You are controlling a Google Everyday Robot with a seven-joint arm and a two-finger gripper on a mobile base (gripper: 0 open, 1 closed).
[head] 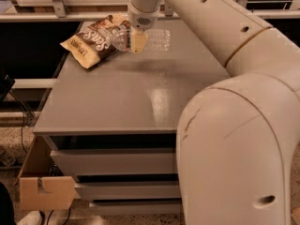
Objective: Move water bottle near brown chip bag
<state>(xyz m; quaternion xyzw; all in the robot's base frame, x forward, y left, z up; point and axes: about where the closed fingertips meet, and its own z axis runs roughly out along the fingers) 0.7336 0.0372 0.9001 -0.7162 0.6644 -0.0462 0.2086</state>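
Note:
The water bottle (152, 40) is clear ribbed plastic and hangs on its side above the far part of the grey table (126, 97), casting a shadow on it. My gripper (137, 42) comes down from above and is shut on the bottle's middle. The bottle's cap end points left and reaches the edge of the brown chip bag (93, 42). The bag is crinkled dark brown with tan ends and white lettering and lies at the table's far left corner.
My large white arm (234, 125) fills the right side of the view. The table has drawers (112, 163) below. A cardboard box (42, 186) stands on the floor at the lower left. Metal shelving rails (56, 1) run behind the table.

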